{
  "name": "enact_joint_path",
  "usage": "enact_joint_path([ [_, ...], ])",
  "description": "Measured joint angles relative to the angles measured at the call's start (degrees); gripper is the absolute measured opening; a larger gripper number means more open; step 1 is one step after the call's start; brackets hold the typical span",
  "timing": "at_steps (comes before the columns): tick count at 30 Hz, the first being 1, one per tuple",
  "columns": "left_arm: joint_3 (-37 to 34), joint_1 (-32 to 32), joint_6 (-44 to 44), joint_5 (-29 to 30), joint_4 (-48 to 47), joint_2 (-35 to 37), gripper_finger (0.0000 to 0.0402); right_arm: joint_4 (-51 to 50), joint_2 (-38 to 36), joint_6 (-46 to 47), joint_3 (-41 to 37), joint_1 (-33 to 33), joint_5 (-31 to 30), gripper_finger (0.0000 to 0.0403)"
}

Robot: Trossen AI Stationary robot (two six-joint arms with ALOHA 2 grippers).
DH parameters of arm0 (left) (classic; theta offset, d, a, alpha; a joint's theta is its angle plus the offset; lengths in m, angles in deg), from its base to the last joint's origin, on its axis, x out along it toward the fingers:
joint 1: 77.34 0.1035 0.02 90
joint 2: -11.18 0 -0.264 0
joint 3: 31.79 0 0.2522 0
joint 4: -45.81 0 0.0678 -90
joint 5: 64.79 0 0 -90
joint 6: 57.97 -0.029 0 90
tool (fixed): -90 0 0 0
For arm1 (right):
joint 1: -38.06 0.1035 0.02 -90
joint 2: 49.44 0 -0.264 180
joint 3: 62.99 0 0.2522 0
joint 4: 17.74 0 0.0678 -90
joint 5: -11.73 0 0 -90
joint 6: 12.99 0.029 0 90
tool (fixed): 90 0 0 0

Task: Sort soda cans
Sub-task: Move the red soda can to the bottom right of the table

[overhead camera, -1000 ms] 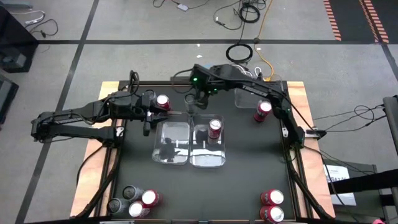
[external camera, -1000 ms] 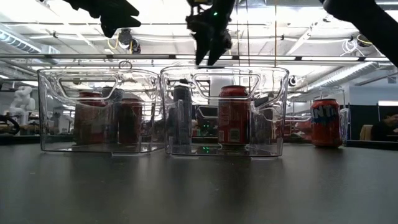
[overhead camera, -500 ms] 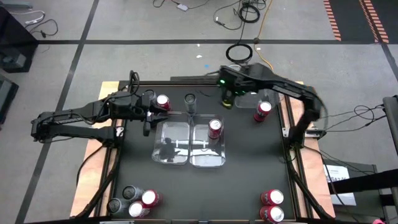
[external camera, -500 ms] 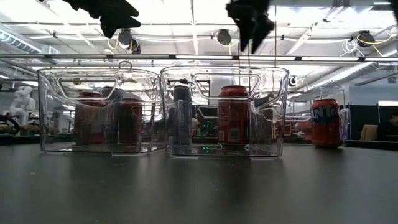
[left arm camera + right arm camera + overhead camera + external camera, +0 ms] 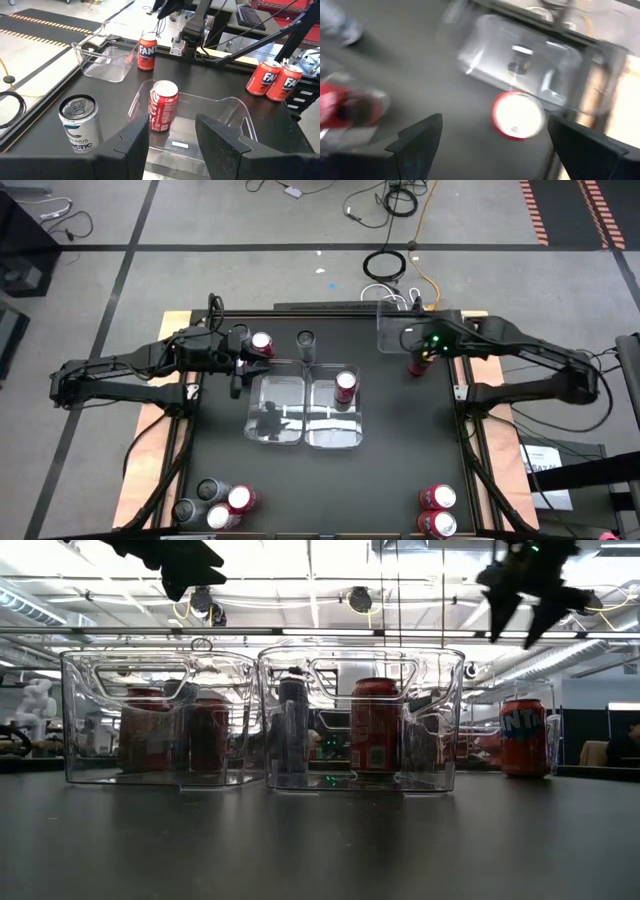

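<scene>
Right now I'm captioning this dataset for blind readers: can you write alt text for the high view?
Seen from above, the right gripper, open, hovers over a red can at the black table's far right, while the left gripper waits beside another red can. Two clear trays sit mid-table, the right one holding one red can.

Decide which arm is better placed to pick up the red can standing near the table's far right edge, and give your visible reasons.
The right arm, probably. Its right gripper hangs open directly above that red can, which sits between its fingers in the wrist view. The left gripper waits across the table beside another can, beyond both trays.
</scene>
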Motion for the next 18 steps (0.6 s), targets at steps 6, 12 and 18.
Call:
enact_joint_path([
  [6,0.02,0.0,0.0,1.44,0.02,0.0,0.0169,-0.33,-1.91,-1.42,-4.25,-6.42,2.3,0.0352],
  [12,0.02,-0.01,0.0,1.44,0.04,0.01,0.017,6.86,0.26,-8.07,-10.48,-13.6,10.43,0.0352],
  [18,0.02,0.0,0.0,1.44,0.07,0.02,0.017,10.11,1.89,-10.1,-13.13,-18.36,12.66,0.0352],
])
